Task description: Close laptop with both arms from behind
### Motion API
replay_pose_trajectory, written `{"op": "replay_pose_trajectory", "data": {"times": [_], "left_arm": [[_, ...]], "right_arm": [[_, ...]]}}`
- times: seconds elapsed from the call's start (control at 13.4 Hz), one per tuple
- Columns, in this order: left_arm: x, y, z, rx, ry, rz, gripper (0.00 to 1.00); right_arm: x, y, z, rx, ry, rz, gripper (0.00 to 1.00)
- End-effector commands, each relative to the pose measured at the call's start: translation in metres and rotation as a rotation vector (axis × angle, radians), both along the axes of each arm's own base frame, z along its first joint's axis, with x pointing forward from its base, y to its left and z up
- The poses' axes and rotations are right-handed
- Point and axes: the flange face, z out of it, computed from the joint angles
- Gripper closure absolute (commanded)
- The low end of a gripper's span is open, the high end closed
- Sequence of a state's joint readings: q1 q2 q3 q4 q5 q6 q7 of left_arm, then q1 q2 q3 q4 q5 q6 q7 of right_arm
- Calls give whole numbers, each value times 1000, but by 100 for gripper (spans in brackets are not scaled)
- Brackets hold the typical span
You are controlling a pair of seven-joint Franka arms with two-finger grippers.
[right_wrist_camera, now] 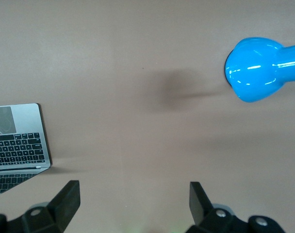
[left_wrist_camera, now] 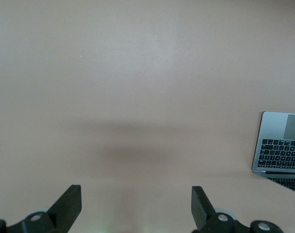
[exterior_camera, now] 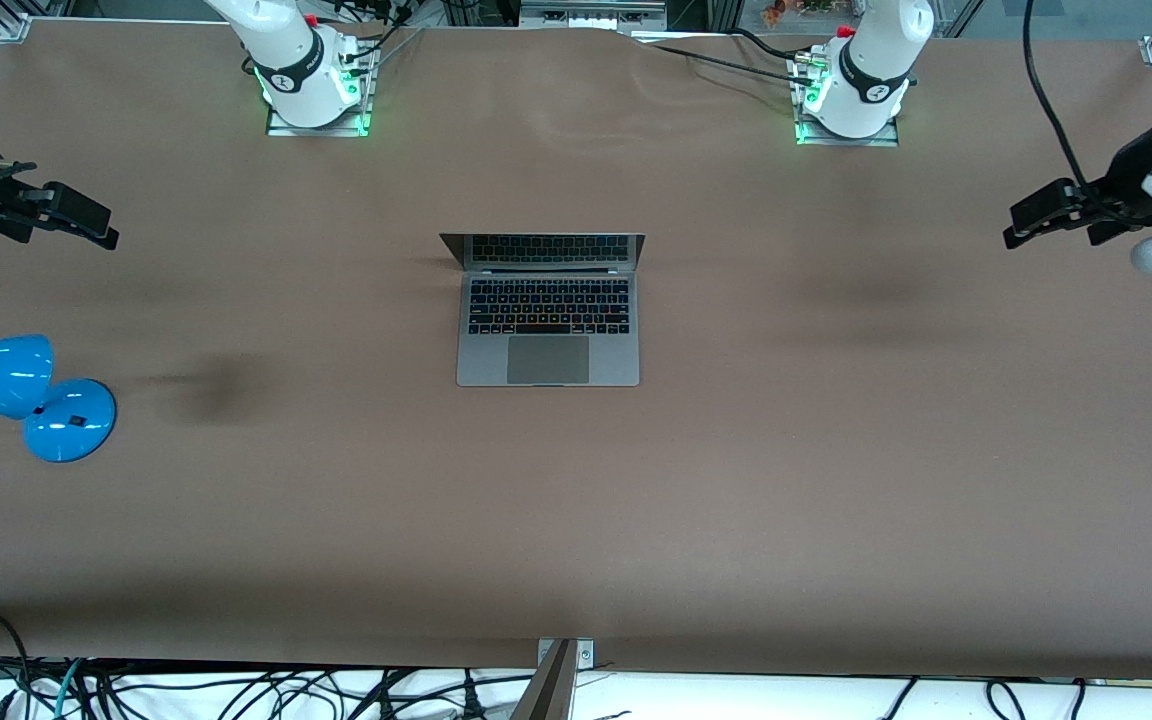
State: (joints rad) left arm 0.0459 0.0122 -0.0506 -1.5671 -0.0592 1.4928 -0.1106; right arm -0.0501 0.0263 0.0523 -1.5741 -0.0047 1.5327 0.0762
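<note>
The silver-grey laptop (exterior_camera: 548,345) lies open at the middle of the table, its black keyboard and trackpad facing the front camera and its screen (exterior_camera: 543,250) upright on the side toward the arm bases. It also shows in the left wrist view (left_wrist_camera: 281,153) and in the right wrist view (right_wrist_camera: 16,141). My left gripper (exterior_camera: 1021,225) is open and empty, up over the left arm's end of the table, well away from the laptop; in its own view (left_wrist_camera: 136,191) only bare table lies between the fingers. My right gripper (exterior_camera: 96,225) is open and empty over the right arm's end (right_wrist_camera: 134,189).
A blue desk lamp (exterior_camera: 26,395) stands at the right arm's end of the table, nearer to the front camera than the right gripper; its head shows in the right wrist view (right_wrist_camera: 256,70). The two arm bases (exterior_camera: 311,85) (exterior_camera: 856,85) stand along the table's edge farthest from the camera.
</note>
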Motion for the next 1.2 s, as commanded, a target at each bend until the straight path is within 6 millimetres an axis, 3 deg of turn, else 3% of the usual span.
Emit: {"op": "replay_pose_trajectory", "data": {"times": [0.0, 0.82, 0.97, 1.12], "left_arm": [[0, -6, 7, -16, -4, -19, 0], [-1, -16, 5, 38, 1, -41, 0], [3, -19, -4, 39, 20, -46, 0], [15, -22, -27, 31, 60, -49, 0]], "right_arm": [[-9, 3, 4, 13, 2, -11, 0], [-9, 2, 3, 12, 1, -11, 0], [-9, 2, 3, 13, 1, -11, 0], [-9, 2, 3, 13, 1, -11, 0]]}}
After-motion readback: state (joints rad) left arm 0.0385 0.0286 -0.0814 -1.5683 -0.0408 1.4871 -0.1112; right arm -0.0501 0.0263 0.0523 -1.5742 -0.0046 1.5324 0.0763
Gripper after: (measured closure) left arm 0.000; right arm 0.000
